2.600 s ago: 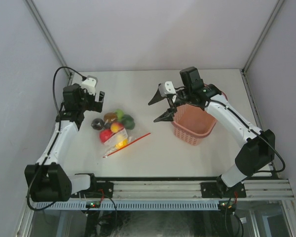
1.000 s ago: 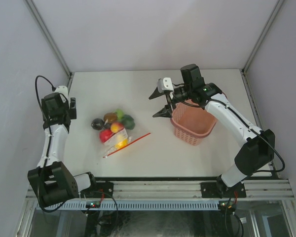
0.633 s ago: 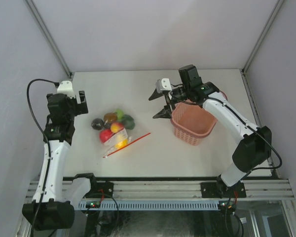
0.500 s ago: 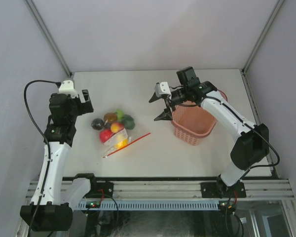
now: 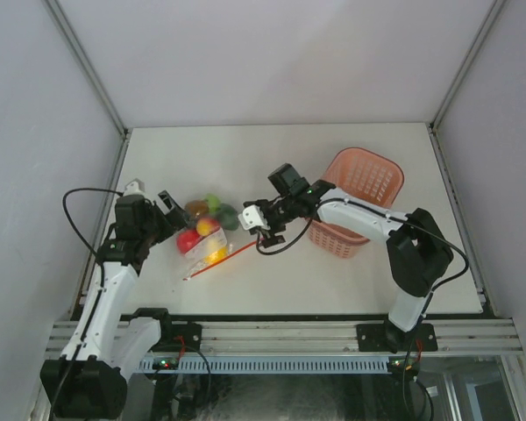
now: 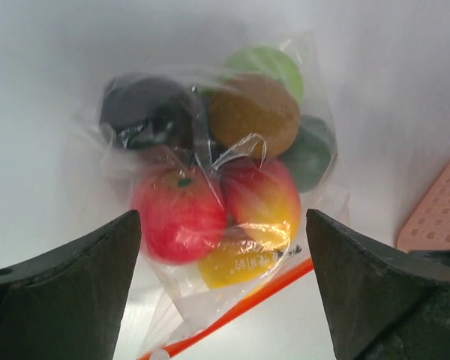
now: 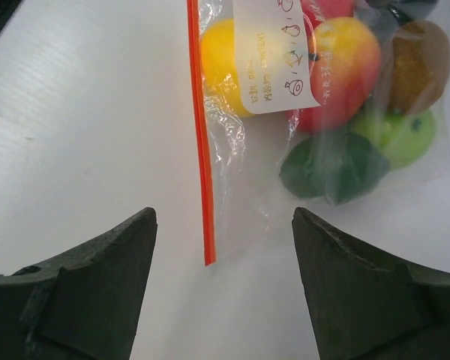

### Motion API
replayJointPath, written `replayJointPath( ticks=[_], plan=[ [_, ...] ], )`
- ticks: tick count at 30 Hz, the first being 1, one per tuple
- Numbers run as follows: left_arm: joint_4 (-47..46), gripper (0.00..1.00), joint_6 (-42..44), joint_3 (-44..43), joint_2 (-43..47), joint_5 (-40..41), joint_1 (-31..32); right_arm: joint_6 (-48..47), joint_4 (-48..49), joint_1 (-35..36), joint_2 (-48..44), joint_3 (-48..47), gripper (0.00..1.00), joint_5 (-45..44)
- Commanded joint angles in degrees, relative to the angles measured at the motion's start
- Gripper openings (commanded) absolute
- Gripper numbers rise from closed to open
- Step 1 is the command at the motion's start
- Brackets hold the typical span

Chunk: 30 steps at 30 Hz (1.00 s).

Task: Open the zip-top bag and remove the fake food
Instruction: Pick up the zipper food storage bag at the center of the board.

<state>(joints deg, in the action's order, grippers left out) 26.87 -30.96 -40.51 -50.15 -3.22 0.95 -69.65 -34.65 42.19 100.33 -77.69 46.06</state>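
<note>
Bag [image 5: 207, 239] lies flat on the table [image 5: 289, 149], left of centre, well apart from the pink basket [image 5: 368, 160] on the right. All the food [image 5: 202, 224] is inside the bag. In the left wrist view: a red piece [image 6: 180, 214], a red-yellow piece [image 6: 264, 196], a yellow piece [image 6: 232, 264], a brown piece [image 6: 255, 112], a light green piece [image 6: 274, 64], a dark green piece [image 6: 313, 151] and a blackish piece [image 6: 141, 112], packed touching one another. Orange zip strip [image 5: 228, 257] runs straight along the bag's near edge, slanting up toward the right. A white printed label [image 7: 274, 64] sits on the plastic over the yellow and red-yellow pieces. Left gripper [image 5: 174, 215] is at the bag's left end, jaws spread wide and nothing between them. Its wrist view shows the bag framed between both fingers [image 6: 67, 289], but contact cannot be told. Right gripper [image 5: 265, 230] hangs over the bag's right end, jaws also spread and holding nothing. In its wrist view the end of the zip strip lies in the gap between the fingers [image 7: 90, 274], nearer the left one — no visible touch. A corner of the basket shows at the right edge of the left wrist view. Whether the zip is sealed cannot be told.
</note>
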Motion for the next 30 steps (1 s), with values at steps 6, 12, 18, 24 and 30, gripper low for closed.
replayJointPath(
  ticks=[6,12,18,24,30],
  plan=[
    [7.63,0.93,-11.55,5.04,6.09,3.87,0.28,14.59,26.76,2.74,2.24,8.36,0.73,-16.1],
    [7.23,0.93,-12.68,7.24,9.04,2.86,0.21,15.56,31.41,4.1,5.73,11.66,0.73,-20.86],
    [6.87,0.84,-12.55,7.4,11.43,2.57,0.15,16.83,35.44,5.56,8.8,11.55,0.71,-23.54],
    [6.74,0.78,-12.74,7.24,15.6,2.73,0.19,18.81,36.91,4.65,9.97,11.46,0.28,-22.59],
    [2.21,0.79,-5.54,3.83,20.55,2.13,0.16,23.83,35.64,1.97,3.97,9.09,0.0,-14.78]
  ],
)
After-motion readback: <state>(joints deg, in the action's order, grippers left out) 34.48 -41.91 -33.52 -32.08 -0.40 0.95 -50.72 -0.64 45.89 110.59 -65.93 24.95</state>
